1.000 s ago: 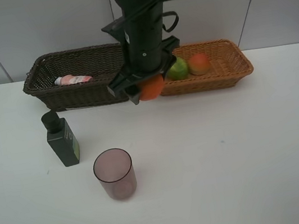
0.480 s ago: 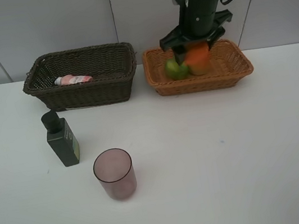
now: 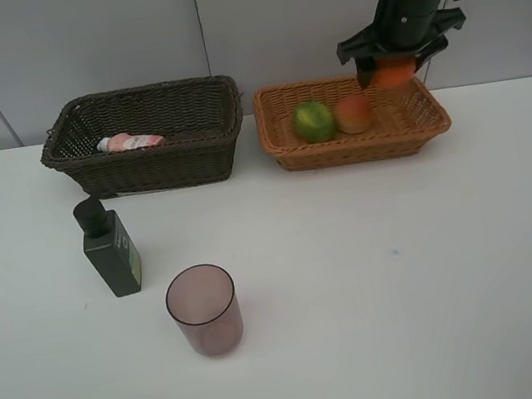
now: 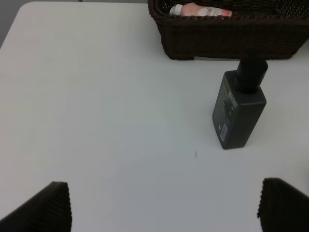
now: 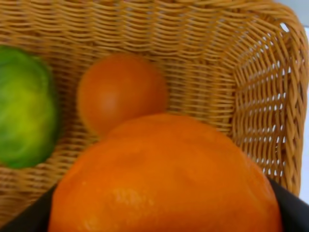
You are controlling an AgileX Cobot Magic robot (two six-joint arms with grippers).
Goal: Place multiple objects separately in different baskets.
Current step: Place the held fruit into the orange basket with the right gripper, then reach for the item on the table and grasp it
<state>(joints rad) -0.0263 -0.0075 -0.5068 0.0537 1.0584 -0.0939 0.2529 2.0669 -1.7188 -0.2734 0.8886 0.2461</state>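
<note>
Right wrist: right hand point(image 3: 389, 67) clenched on orange point(image 5: 164, 179), held above tan basket point(image 5: 260, 96), right end. Orange looks firm, round, light, prone to roll, peel likely slick; grip across widest girth. Left hand point(image 4: 166, 208) spread, empty.

My table point(image 3: 435, 304) is plain white and matte, evenly lit, with only soft shadows on it. Behind its far edge stands a pale grey wall point(image 3: 70, 48) of flat panels, split by thin dark seams point(image 3: 199, 23).
</note>
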